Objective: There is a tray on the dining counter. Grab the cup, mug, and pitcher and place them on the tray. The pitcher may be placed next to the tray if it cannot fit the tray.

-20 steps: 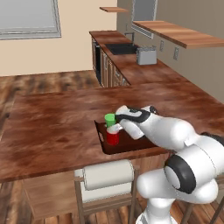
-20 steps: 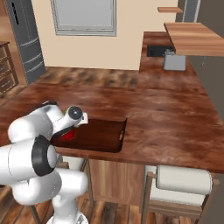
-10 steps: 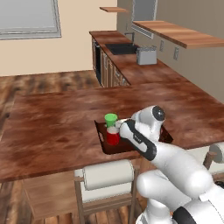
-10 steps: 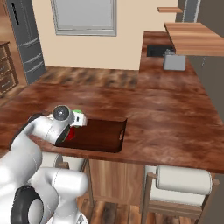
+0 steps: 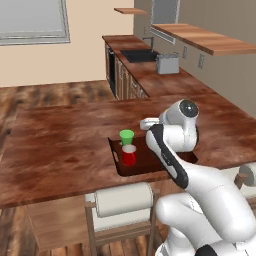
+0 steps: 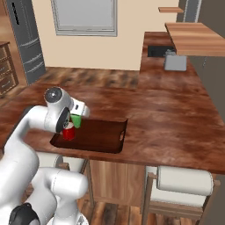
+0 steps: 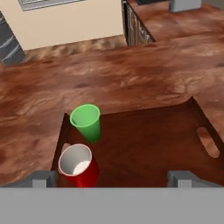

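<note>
Red and green stand together at one short end of the tray [image 7: 144, 144]: the mug [image 7: 81, 165] and the cup [image 7: 86, 121], both upright, just beside each other on the dining counter [image 5: 60, 145]. Both look light and stiff; the smooth cup may slip, so a grip across its middle seems best. The gripper [image 7: 111, 178] is wide and holds nothing. The mug's handle is hard to make out.

base views flank tray [image 5: 150, 160], hand view overhead
</note>
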Motion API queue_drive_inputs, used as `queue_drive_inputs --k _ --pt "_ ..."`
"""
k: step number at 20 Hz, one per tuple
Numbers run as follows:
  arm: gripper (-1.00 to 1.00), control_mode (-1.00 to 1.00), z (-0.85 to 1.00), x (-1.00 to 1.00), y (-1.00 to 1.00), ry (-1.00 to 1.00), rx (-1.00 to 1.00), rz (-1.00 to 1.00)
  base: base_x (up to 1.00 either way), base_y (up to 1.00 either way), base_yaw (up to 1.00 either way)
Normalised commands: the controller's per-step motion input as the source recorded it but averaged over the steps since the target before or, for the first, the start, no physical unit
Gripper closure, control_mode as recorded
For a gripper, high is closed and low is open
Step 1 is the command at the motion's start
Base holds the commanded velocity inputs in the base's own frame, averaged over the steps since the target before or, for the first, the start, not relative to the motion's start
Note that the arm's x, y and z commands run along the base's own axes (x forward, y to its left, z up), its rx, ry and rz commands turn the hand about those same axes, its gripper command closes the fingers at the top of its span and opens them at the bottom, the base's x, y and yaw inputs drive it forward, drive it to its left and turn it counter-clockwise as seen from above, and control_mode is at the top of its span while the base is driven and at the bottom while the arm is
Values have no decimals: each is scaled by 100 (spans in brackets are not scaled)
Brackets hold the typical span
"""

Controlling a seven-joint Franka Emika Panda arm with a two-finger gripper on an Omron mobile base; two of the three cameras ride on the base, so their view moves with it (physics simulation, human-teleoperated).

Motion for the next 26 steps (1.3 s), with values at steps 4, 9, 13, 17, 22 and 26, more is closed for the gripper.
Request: queue_drive_inputs --k 4,9,13,17,22,26 --pt "-100 -100 74 -31 -41 2 0 -3 0 0 0" --pt "-100 -100 72 -31 -16 0 0 0 0 0 0" --pt "-100 -100 56 -43 0 4 0 0 0 0 0" --pt "-100 -100 47 -57 0 10 0 0 0 0 0" --pt "-100 -100 24 -50 0 14 -1 0 0 0 0" --pt "-100 -100 15 -45 0 11 -3 0 0 0 0"
